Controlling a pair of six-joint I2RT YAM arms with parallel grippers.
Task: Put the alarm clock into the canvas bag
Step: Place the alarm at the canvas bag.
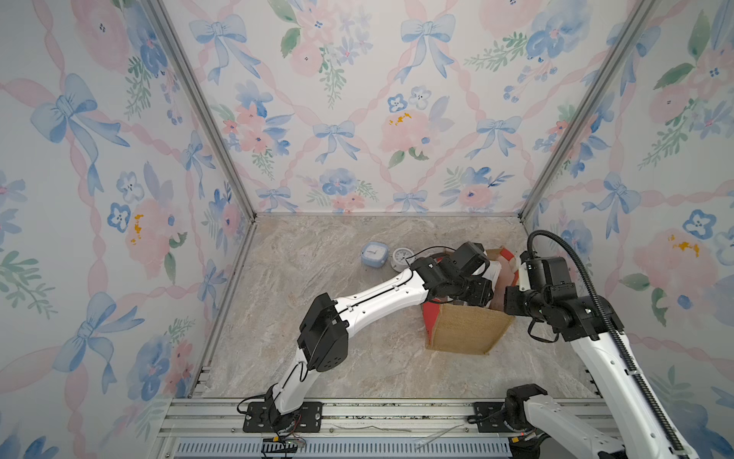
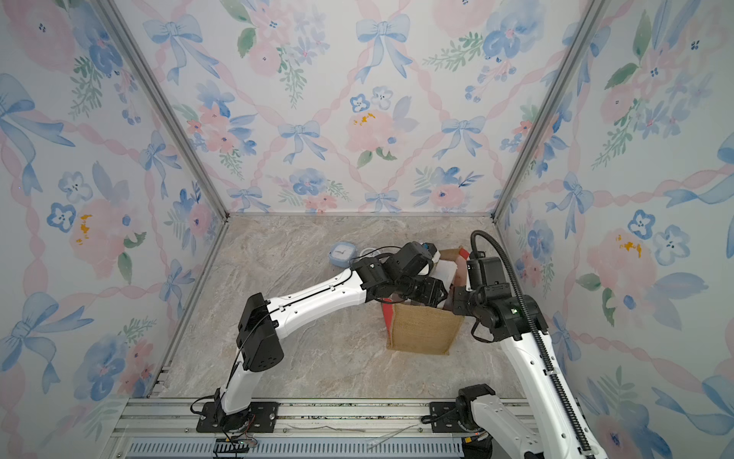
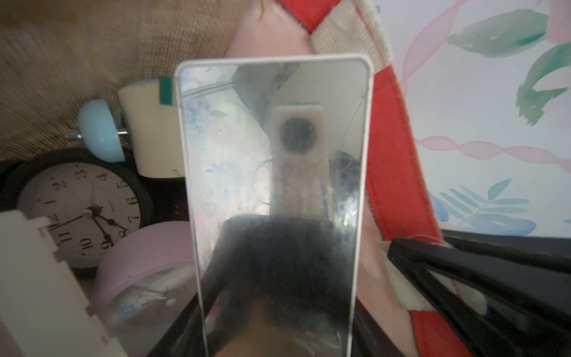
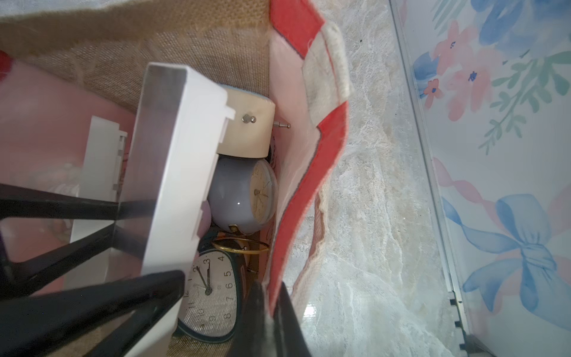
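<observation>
The mirror-faced alarm clock (image 3: 275, 185) fills the left wrist view, a flat white slab with a reflecting front. The left gripper (image 4: 145, 259) is closed on it, one finger on each long side edge. The clock hangs tilted inside the mouth of the canvas bag (image 1: 464, 330), with most of its length reaching beyond the fingers, down toward the bottom of the bag. The right gripper (image 4: 272, 309) is clamped on the rim of the red side panel (image 4: 309, 154) and pulls the mouth wide. The clock is near this gripper but does not touch it. Below lie other clocks: a cream clock (image 4: 250, 123) just under the far end of the held one, a grey-blue round clock (image 4: 238, 197) and an oval-faced clock (image 4: 213, 296). I judge that the step is the lowering and release. To do it well, the left arm should sink until the clock leans on the heap or on the burlap wall, and only then open. A drop from height can scratch the mirror (it looks delicate). The right grip should not let go first. A blue square clock (image 1: 372, 254) and a white round clock (image 1: 402, 258) wait on the table (image 1: 317, 318), behind the bag.
</observation>
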